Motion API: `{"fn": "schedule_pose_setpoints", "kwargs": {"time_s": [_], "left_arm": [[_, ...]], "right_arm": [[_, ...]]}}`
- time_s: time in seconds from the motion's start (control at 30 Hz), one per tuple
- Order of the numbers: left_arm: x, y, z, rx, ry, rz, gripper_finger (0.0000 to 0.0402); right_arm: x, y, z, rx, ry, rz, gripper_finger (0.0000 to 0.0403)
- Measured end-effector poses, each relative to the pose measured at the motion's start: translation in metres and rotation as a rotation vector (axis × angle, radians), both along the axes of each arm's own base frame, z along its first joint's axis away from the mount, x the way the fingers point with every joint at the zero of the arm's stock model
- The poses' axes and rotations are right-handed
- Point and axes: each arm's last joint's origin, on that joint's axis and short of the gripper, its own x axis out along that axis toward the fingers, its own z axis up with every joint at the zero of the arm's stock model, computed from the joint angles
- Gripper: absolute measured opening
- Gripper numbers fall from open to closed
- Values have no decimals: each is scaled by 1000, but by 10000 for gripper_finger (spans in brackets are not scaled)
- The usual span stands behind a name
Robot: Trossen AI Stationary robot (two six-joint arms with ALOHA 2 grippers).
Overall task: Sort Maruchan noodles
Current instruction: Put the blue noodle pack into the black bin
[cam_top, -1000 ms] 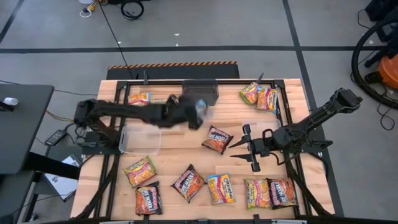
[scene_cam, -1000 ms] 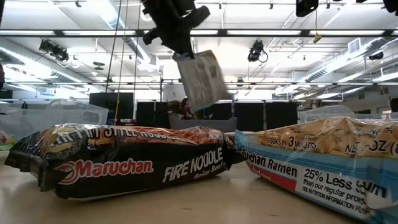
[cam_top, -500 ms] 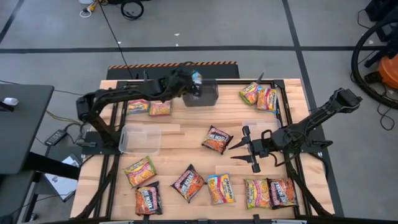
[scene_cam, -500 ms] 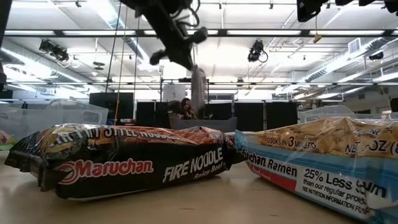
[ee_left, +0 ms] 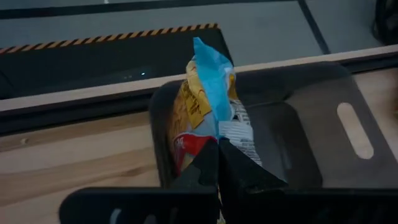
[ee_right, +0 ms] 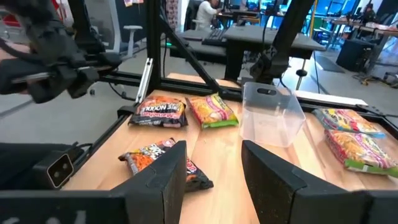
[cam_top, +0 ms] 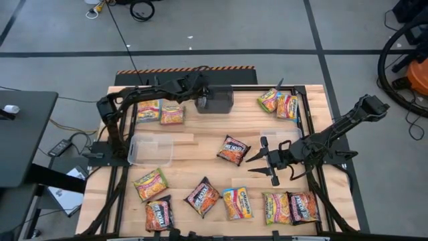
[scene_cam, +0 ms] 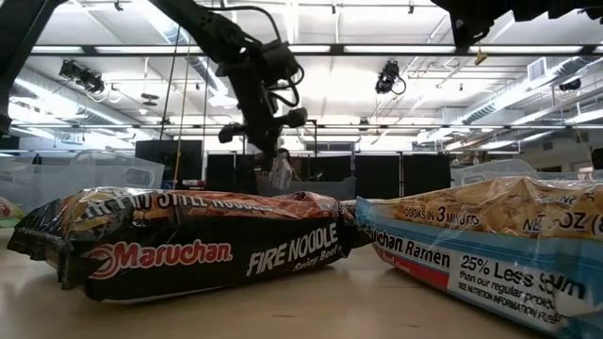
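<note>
An open-plan robotics lab: a wooden table in a black metal frame on grey concrete floor, ceiling strip lights, and desks with monitors behind.

Packet in the left gripper is a blue-edged ramen packet, yellow with some red and white, over the dark grey bin. Up front: black Fire Noodle packet with red-orange logo, light wood table.

1. High view: straight down over the whole desk.
2. Low view: desk-top level, close to two packets.
3. Left wrist view: close above the bin, shared with high.
4. Right wrist view: across the desk.
</note>
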Motion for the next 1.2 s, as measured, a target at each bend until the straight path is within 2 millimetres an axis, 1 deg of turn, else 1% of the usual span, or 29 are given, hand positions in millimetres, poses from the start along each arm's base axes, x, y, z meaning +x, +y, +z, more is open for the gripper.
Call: {"fn": "schedule_pose_setpoints", "kwargs": {"time_s": [0.13,0.27,0.37,0.5,0.73,0.87,1.03,1.2], "left_arm": [[-11,6,3,-6,71,-11,0],[-23,13,2,-25,137,4,3],[-28,16,1,-26,183,-1,9],[-32,19,-1,-29,229,-3,11],[-39,20,-8,-43,288,2,18],[-42,22,-11,-55,321,3,41],[-45,26,-11,-61,316,-2,90],[-45,28,-11,-68,310,-9,133]], "right_arm": [[2,-6,0,0,-2,-89,160],[7,-20,0,-9,-5,-193,160],[12,-32,-1,-10,-4,-245,160],[23,-46,-10,-42,32,-289,160],[44,-65,-30,-31,74,-298,160],[50,-70,-40,-37,102,-318,163],[54,-74,-49,-43,137,-334,173],[56,-74,-52,-46,146,-334,176]]}}
